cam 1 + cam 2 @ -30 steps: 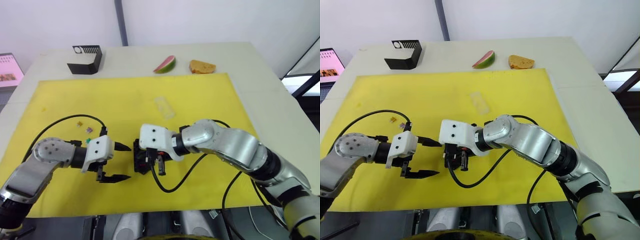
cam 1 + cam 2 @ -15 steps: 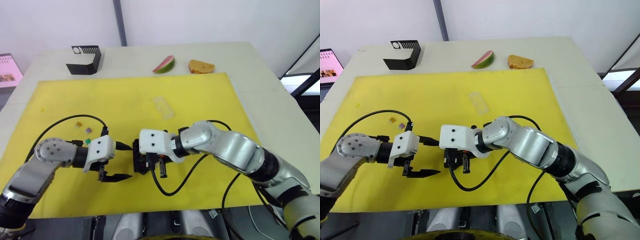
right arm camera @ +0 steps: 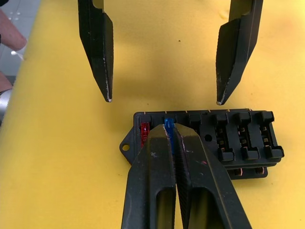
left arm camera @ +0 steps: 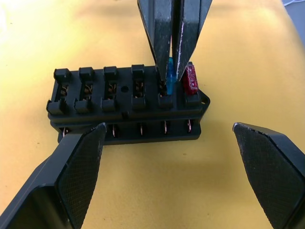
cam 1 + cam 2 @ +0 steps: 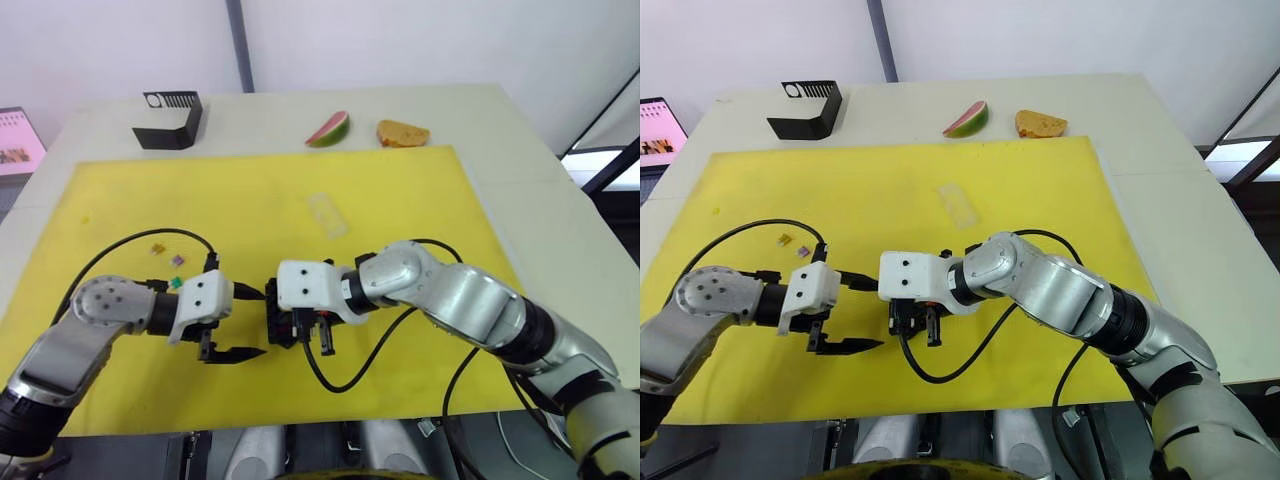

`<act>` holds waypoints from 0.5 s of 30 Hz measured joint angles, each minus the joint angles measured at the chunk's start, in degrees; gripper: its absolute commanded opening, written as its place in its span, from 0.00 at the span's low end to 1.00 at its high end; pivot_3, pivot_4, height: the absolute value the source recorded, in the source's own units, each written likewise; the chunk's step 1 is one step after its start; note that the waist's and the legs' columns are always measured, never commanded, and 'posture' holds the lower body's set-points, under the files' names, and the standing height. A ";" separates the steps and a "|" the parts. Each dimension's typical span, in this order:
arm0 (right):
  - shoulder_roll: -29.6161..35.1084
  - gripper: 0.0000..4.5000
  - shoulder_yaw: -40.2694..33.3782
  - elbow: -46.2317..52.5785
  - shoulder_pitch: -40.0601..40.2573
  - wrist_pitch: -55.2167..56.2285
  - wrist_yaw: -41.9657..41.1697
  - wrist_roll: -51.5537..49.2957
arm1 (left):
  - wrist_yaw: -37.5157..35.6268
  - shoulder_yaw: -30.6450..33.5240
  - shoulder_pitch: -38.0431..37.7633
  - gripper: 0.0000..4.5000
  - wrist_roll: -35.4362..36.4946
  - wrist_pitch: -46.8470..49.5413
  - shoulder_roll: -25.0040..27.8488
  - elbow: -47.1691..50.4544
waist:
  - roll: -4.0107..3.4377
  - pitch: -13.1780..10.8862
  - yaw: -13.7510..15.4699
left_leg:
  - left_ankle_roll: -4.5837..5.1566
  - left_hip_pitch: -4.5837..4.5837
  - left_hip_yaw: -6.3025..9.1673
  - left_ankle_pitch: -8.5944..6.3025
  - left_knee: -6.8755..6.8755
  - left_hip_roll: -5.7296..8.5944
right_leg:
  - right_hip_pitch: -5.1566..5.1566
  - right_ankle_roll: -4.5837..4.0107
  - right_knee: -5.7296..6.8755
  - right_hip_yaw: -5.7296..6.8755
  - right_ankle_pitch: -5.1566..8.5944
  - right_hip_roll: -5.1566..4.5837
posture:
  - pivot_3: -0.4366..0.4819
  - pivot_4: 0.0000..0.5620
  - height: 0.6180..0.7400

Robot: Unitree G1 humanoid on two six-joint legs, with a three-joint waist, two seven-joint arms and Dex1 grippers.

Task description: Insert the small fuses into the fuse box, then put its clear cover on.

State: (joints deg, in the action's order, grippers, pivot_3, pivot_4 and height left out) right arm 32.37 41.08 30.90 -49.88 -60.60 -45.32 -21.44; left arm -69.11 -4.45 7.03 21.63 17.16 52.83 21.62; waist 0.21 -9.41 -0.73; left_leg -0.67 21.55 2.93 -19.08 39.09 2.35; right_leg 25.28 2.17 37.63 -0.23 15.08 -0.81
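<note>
Two grippers meet mid-mat in the head view: left gripper (image 5: 243, 322) spread wide, open yellow mat (image 5: 120, 200) all around. Left wrist view: right gripper (image 4: 174, 71) pinches the blue fuse (image 4: 169, 76) at the fuse box (image 4: 126, 107), red fuse (image 4: 190, 80) seated at 3 o'clock. Right wrist view: clear cover (image 5: 957, 204) unseen here.
</note>
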 measured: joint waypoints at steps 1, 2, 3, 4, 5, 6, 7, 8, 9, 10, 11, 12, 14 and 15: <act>0.00 0.00 0.13 -0.16 0.00 0.28 -0.15 0.23 | 0.05 -0.26 0.13 0.99 -0.01 0.00 -0.02 0.01 | 0.00 0.00 -0.01 | 0.00 -0.02 0.00 0.00 0.00 0.00 | -0.03 0.00 0.00 0.00 0.00 0.00 | 0.48 0.27 1.00; 0.00 0.00 0.24 -0.24 0.02 0.62 -0.31 0.49 | 0.13 -0.49 0.14 0.99 -0.02 0.02 -0.04 0.02 | 0.00 0.00 -0.01 | 0.00 -0.03 0.00 0.00 0.01 0.00 | -0.04 0.00 0.01 0.00 0.00 0.00 | 0.48 0.27 1.00; 0.00 0.00 0.27 -0.30 0.10 0.85 -0.40 0.62 | 0.22 -0.59 0.14 0.99 -0.02 0.04 -0.05 0.03 | 0.00 0.00 -0.04 | 0.00 -0.03 0.00 0.00 0.01 0.00 | -0.04 0.00 0.02 0.00 0.00 0.00 | 0.48 0.27 1.00; -0.01 0.00 0.27 -0.31 0.21 0.95 -0.50 0.78 | 0.39 -0.69 0.14 0.99 -0.02 0.05 -0.05 0.04 | 0.00 0.00 -0.04 | 0.00 -0.04 0.00 0.00 0.02 0.00 | -0.04 0.00 0.03 0.00 0.00 0.00 | 0.48 0.27 1.00; -0.01 0.00 0.27 -0.30 0.24 0.99 -0.59 0.94 | 0.50 -0.77 0.14 0.99 -0.02 0.06 -0.05 0.07 | 0.00 0.00 -0.04 | 0.00 -0.05 0.00 0.00 0.02 0.00 | -0.03 0.00 0.04 0.00 0.00 0.00 | 0.48 0.27 1.00; -0.03 0.00 0.25 -0.30 0.24 0.94 -0.67 0.98 | 0.52 -0.82 0.14 0.99 -0.02 0.05 -0.05 0.12 | 0.00 0.00 -0.03 | -0.01 -0.05 0.00 0.00 0.02 0.00 | -0.04 0.00 0.05 0.00 0.00 0.00 | 0.48 0.27 1.00; -0.14 0.00 0.08 -0.30 0.24 0.66 -0.80 0.91 | 0.55 -0.84 0.12 0.99 -0.05 0.05 -0.05 0.19 | 0.00 0.00 -0.02 | -0.01 -0.05 0.00 0.01 0.03 0.00 | -0.04 0.00 0.06 0.00 0.00 0.00 | 0.48 0.27 1.00; -0.32 0.00 -0.19 -0.30 0.24 0.10 -0.93 0.82 | 0.58 -0.84 0.12 0.99 -0.13 0.05 -0.05 0.37 | 0.00 0.00 -0.01 | -0.01 -0.05 0.00 0.01 0.03 0.00 | -0.04 0.00 0.07 0.00 0.00 0.00 | 0.48 0.27 1.00; -0.46 0.00 -0.60 -0.30 0.23 -0.51 -1.10 0.62 | 0.60 -0.85 0.12 0.99 -0.18 0.04 -0.05 0.60 | 0.00 0.00 0.00 | -0.01 -0.05 0.00 0.01 0.04 0.00 | -0.03 0.00 0.08 0.00 0.00 0.00 | 0.48 0.27 1.00; -0.52 0.00 -1.00 -0.30 0.21 -0.92 -1.18 0.43 | 0.60 -0.86 0.11 0.99 -0.20 0.04 -0.05 0.76 | 0.00 0.00 0.00 | -0.01 -0.05 0.00 0.01 0.04 0.00 | -0.03 0.00 0.08 0.00 0.00 0.00 | 0.48 0.27 1.00; -0.61 0.00 -1.23 -0.30 0.17 -1.22 -1.23 0.42 | 0.61 -0.86 0.10 0.99 -0.24 0.04 -0.05 0.85 | 0.00 0.00 0.00 | -0.01 -0.05 0.00 0.01 0.04 0.00 | -0.03 0.00 0.08 0.00 0.00 0.00 | 0.48 0.27 1.00; -0.75 0.00 -1.47 -0.30 0.13 -1.58 -1.28 0.37 | 0.63 -0.86 0.07 0.99 -0.29 0.03 -0.05 0.92 | 0.00 0.00 0.00 | -0.01 -0.05 0.00 0.01 0.04 0.00 | -0.03 0.00 0.08 0.00 0.00 0.00 | 0.48 0.27 1.00; -1.09 0.00 -2.06 -0.30 -0.05 -2.33 -1.44 0.03 | 0.63 -0.85 -0.02 0.99 -0.41 -0.01 -0.05 1.00 | 0.00 0.00 0.00 | -0.01 -0.05 0.00 0.01 0.04 0.00 | -0.03 0.00 0.08 0.00 0.00 0.00 | 0.48 0.27 1.00; -1.22 0.00 -2.36 -0.29 -0.10 -2.65 -1.53 -0.13 | 0.61 -0.86 -0.09 0.99 -0.43 -0.04 -0.05 1.06 | 0.00 0.00 0.00 | -0.01 -0.05 0.00 0.01 0.04 0.00 | -0.03 0.00 0.08 0.00 0.00 0.00 | 0.48 0.27 1.00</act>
State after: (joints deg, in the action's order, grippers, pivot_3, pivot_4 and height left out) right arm 31.15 38.72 30.60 -49.98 -63.26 -46.85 -21.57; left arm -68.50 -5.30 6.94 21.20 17.12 52.78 22.68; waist 0.21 -9.41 -0.73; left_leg -0.68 21.50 2.93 -19.07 39.13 2.35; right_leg 25.25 2.17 37.71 -0.23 15.08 -0.81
